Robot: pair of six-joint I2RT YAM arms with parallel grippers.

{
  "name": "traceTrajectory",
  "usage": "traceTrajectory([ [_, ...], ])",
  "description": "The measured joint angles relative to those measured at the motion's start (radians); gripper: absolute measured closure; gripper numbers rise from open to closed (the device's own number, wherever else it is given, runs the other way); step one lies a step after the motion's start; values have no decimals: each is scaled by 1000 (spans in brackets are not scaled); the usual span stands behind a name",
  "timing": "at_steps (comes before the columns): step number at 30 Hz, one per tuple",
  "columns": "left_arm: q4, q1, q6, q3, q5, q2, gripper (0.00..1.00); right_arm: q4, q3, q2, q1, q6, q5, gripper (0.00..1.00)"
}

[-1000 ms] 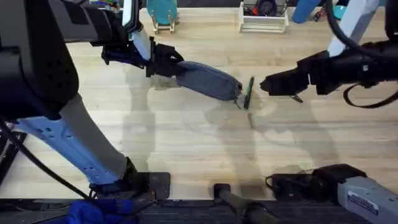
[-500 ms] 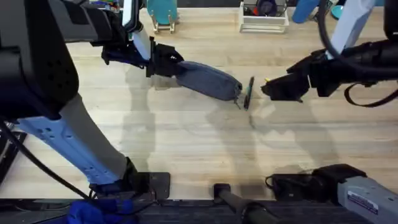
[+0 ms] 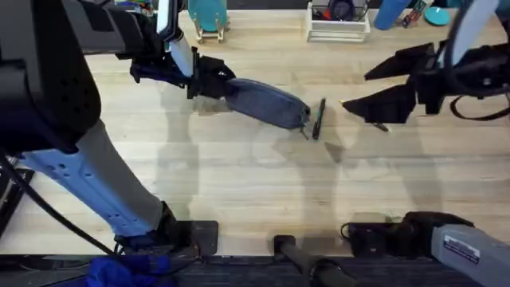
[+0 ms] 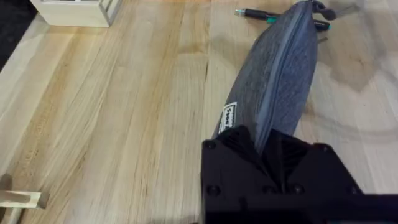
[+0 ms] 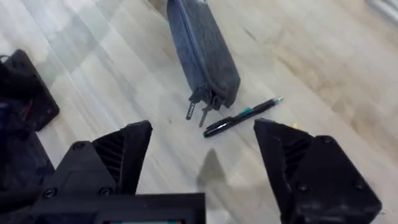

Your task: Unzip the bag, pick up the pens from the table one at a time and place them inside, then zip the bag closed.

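From overhead, the bag (image 3: 263, 102) lies on the light wooden worktop (image 3: 239, 175), slanting from the upper left down toward the middle. The left claw (image 3: 213, 83) is pinched on the bag's left end, with the left arm reaching in from the upper left. Just beside the bag's right end, where the zipper pulls (image 3: 306, 127) hang down, the dark pen (image 3: 319, 118) lies nearly straight up and down in this view, close to the fabric; whether it touches cannot be told. The right claw (image 3: 368, 89) hovers to the right of the pen, its two dark fingers spread wide and pointing left. At its lower finger a small bit of yellow (image 3: 343, 103) peeks out, too small to tell what it is. Along the far edge stand a white rack (image 3: 338, 30) and a teal stand (image 3: 209, 17).

In the left wrist view, the left claw (image 4: 268, 144) is clamped on the near end of the bag (image 4: 280, 74), its black fingers pressed against the fabric on both sides of the zipper line, which looks closed along the length in sight. A small white label (image 4: 228, 116) sits on the bag's side by the fingers. Beyond the far end lies the dark pen (image 4: 277, 17), showing a green band.

In the right wrist view, the right claw (image 5: 202, 146) hangs above the worktop (image 5: 323, 68) with its fingers (image 5: 124, 155) wide apart, holding nothing. Between and beyond them lie the dark pen (image 5: 242, 116) and the bag (image 5: 202, 50), its zipper pulls (image 5: 200, 107) dangling from the near end, just beside the pen.
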Motion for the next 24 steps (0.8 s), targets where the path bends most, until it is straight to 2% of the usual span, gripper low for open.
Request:
traceTrajectory([
  [9,18,-2,0,0,0,0,958,-10,0,0,-28,-72,6,6],
  [17,27,-3,0,0,0,0,958,0,-5,0,-28,-198,5,6],
  [24,34,-3,0,0,0,0,959,139,-121,0,-28,-232,-1,6],
])
